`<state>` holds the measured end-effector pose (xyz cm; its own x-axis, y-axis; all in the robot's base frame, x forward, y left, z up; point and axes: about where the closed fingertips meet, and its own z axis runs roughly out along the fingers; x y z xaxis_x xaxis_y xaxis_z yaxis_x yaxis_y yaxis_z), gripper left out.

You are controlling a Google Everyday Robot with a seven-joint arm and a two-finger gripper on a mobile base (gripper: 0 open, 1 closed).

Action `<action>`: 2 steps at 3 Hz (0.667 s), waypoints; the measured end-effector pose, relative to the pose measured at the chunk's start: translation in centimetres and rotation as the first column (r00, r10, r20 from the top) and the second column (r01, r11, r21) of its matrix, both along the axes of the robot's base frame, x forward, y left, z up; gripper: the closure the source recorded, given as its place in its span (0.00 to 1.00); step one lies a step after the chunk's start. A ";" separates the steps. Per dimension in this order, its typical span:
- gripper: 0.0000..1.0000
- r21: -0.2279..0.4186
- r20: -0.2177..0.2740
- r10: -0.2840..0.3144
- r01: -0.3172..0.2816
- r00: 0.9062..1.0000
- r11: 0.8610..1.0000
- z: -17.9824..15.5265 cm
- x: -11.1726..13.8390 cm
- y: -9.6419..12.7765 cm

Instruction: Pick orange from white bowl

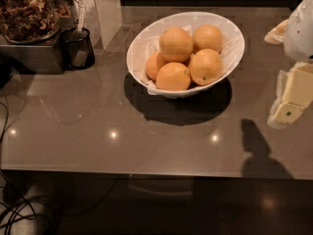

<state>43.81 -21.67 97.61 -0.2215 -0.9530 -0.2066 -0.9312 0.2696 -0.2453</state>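
White, glossy ceramic is forming the bowl (pixel 234 45), a wide oval with sloping sides. It is sitting towards the back of a smooth grey-brown bench (pixel 98 131) that is reflecting small spots of light. Five pale-orange fruits with dimpled skin are lying piled inside it, on what is possibly a crumpled white liner. The orange (pixel 175 43), the biggest, is resting on top of the pile, left of the bowl's middle, touching the fruits below and beside it. It is slightly oval, and its long axis is seeming to run roughly upright, tipped a little; I cannot make out where its stem end is pointing. The end effector (pixel 289 104), built of blocky cream-coloured plastic, is hanging at the right edge above the bench, well apart from the bowl. Its fingers are apart. At the back left a black mesh cup (pixel 78 48) is standing just beside a dull metal box (pixel 29 58).
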 end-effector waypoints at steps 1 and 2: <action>0.00 0.000 0.000 0.000 0.000 1.000 1.000 0.0 0.0 0.0; 0.00 0.002 0.012 0.010 -0.010 1.000 1.000 0.2 0.1 0.3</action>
